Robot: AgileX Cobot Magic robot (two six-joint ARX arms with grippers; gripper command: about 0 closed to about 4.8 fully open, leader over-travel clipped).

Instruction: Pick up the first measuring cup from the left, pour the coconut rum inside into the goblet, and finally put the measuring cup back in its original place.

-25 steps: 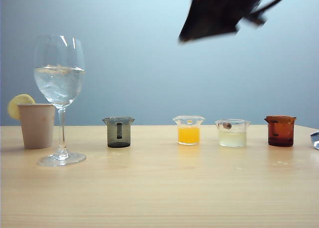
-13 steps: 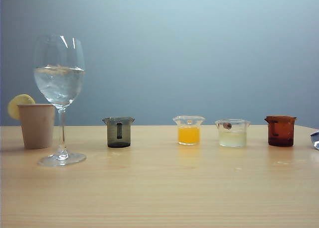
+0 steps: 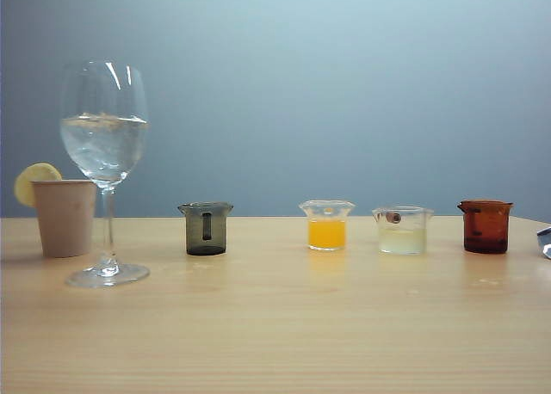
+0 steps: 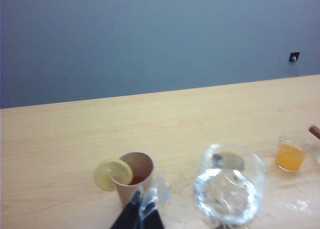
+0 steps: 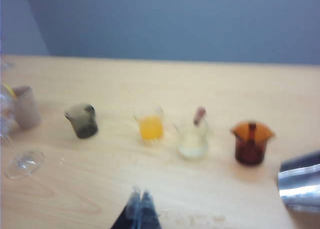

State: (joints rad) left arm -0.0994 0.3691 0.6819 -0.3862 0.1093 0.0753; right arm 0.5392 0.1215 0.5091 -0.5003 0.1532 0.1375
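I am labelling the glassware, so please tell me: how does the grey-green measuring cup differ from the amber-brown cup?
The grey-green measuring cup is smoky and translucent; the amber-brown cup is a darker reddish-brown. The grey-green cup stands first from the left in the row, next to the goblet; the amber-brown cup stands last, at the right end. Both are small, upright beakers with a pour lip and a side handle, standing on the table.

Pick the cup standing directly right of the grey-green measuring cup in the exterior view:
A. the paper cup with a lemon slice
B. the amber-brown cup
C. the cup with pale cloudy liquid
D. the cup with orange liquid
D: in the exterior view the cup with orange liquid is the next one right of the grey-green measuring cup; the pale and amber cups stand farther right.
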